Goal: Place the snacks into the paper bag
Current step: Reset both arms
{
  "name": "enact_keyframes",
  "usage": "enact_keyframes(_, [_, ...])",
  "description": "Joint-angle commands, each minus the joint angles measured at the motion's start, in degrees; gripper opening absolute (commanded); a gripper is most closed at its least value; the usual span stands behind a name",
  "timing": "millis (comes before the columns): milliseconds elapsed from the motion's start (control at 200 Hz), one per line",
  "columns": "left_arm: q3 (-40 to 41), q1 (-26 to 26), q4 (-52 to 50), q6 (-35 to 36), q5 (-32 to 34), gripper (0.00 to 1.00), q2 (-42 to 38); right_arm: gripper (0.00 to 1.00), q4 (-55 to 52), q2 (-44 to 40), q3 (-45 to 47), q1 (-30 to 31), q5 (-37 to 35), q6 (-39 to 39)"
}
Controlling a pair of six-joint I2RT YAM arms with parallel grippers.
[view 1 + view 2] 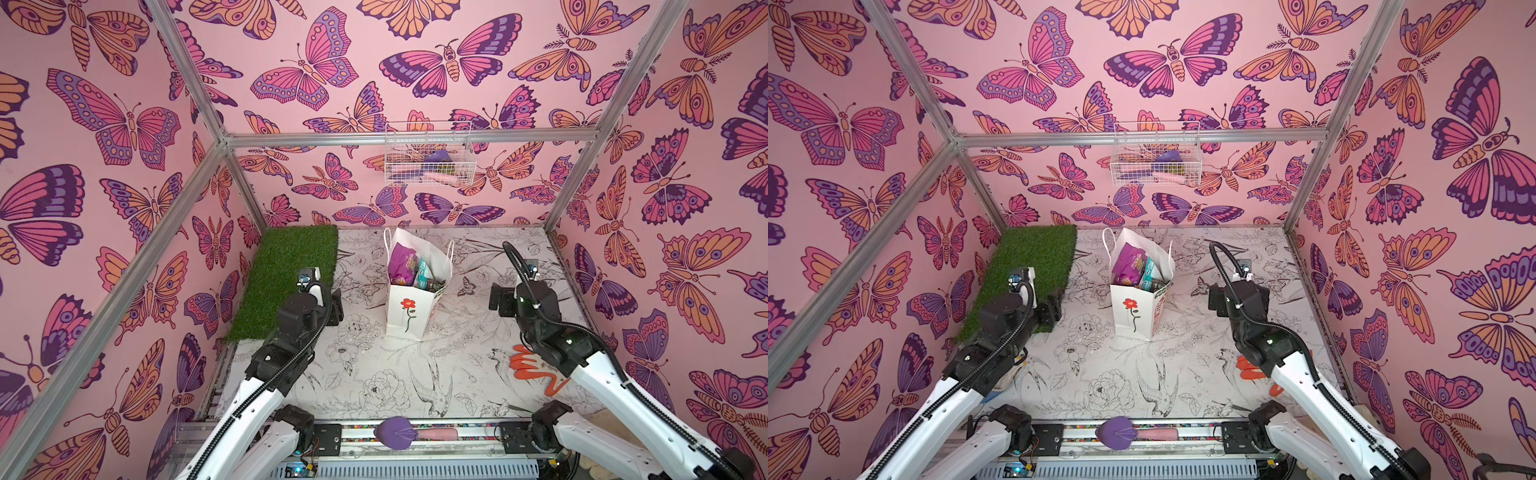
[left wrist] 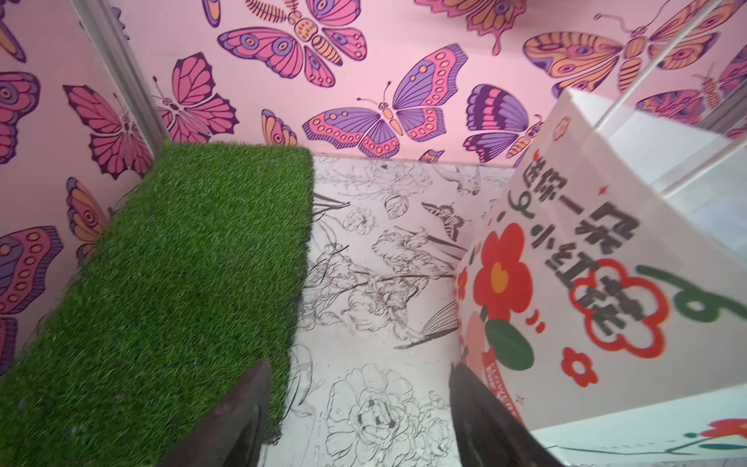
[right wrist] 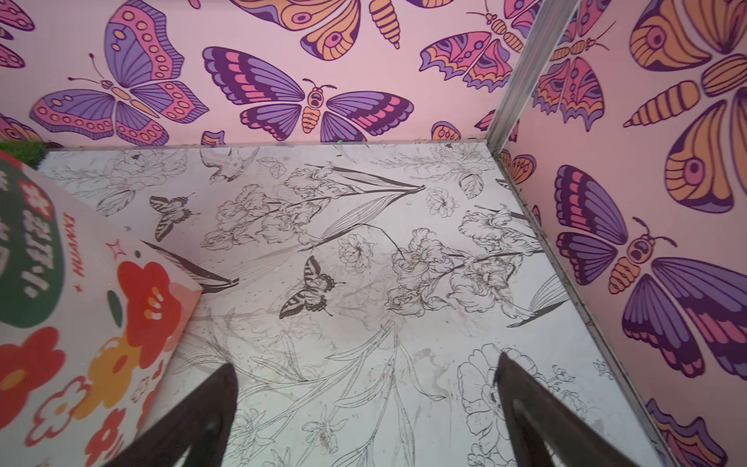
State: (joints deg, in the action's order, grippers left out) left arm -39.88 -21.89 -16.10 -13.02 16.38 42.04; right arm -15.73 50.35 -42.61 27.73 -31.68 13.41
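Note:
The white paper bag (image 1: 409,311) (image 1: 1136,311) stands upright mid-table, a red flower on its front. Snacks fill its open top: a purple packet (image 1: 402,262) (image 1: 1128,259) and a teal packet (image 1: 423,274) (image 1: 1149,272) stick up, with others mostly hidden beneath. My left gripper (image 1: 336,306) (image 2: 359,364) is open and empty, just left of the bag, whose printed side (image 2: 606,263) is close by its finger. My right gripper (image 1: 496,297) (image 3: 364,361) is wide open and empty to the right of the bag (image 3: 81,323), over bare table.
A green grass mat (image 1: 286,274) lies at the back left, under my left arm. A flat orange glove (image 1: 536,370) lies beneath my right arm. A wire basket (image 1: 428,160) hangs on the back wall. A purple object (image 1: 395,432) rests on the front rail.

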Motion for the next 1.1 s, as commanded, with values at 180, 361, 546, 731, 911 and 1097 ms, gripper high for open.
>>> enact_keyframes(180, [6.1, 0.1, 1.9, 1.0, 7.8, 0.68, -2.7, 0.94, 7.7, -2.4, 8.0, -0.5, -17.6, 1.3])
enact_keyframes(361, [9.5, 0.0, 1.9, 0.2, 11.4, 0.68, -5.4, 0.92, 14.1, -5.5, 14.6, -0.5, -17.6, -1.6])
enact_keyframes(546, [11.2, -0.2, 1.9, 0.0, 15.0, 0.67, -6.4, 0.99, 20.7, -8.8, 20.8, -0.5, -14.2, -6.3])
enact_keyframes(731, [12.7, -0.9, 1.9, 0.4, 18.6, 0.66, -6.1, 0.99, 23.1, -10.4, 25.0, -0.5, -12.7, -8.5])
enact_keyframes(911, [14.5, -2.9, 1.9, 1.0, 23.6, 0.65, -6.0, 0.99, 24.2, -11.0, 27.3, -0.5, -11.9, -9.6])
enact_keyframes(1097, [16.1, -5.3, 2.3, 2.4, 28.5, 0.65, -6.5, 0.99, 25.4, -11.3, 29.0, -0.5, -9.5, -10.4])
